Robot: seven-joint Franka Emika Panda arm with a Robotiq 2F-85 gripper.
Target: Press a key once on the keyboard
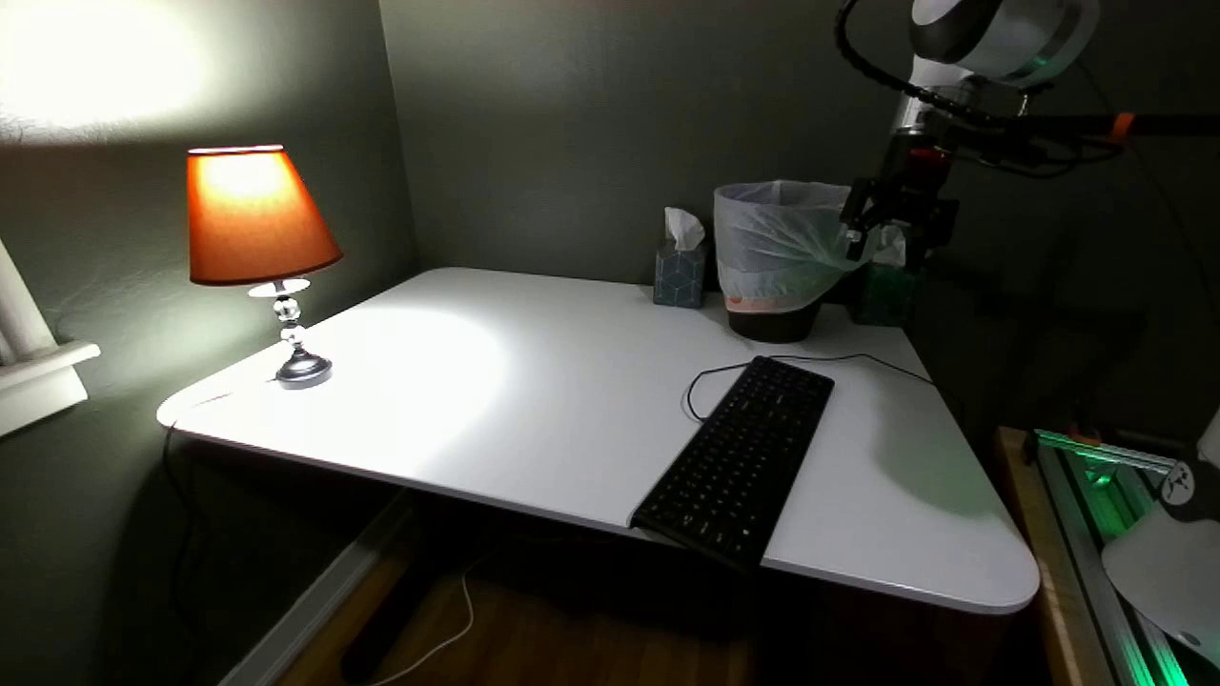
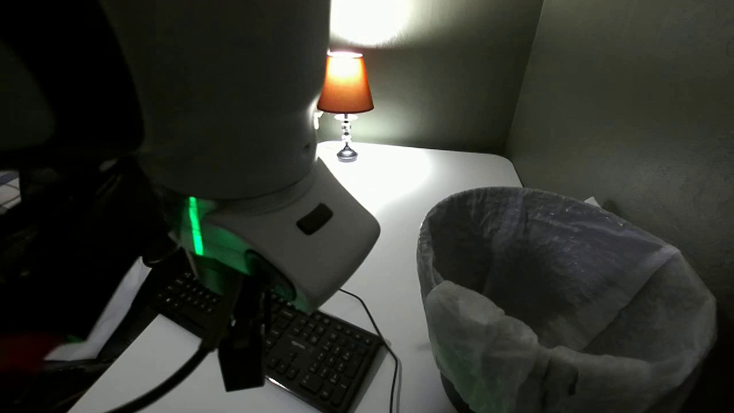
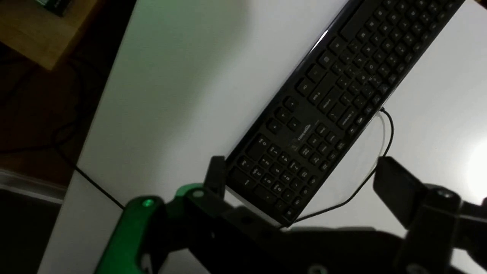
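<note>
One keyboard (image 3: 335, 104) lies below and apart from the wide-spread claw (image 3: 300, 171), number-pad end (image 3: 274, 173) nearest, long axis slanting away across the counter (image 1: 572, 381).

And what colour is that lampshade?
The lampshade is orange, glowing paler near its top; it shows best in an exterior view.

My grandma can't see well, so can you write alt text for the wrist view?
A black keyboard lies slanted on a white table, its number pad nearest the robot's open gripper at the bottom. A thin black cable curves from the keyboard's edge.
</note>
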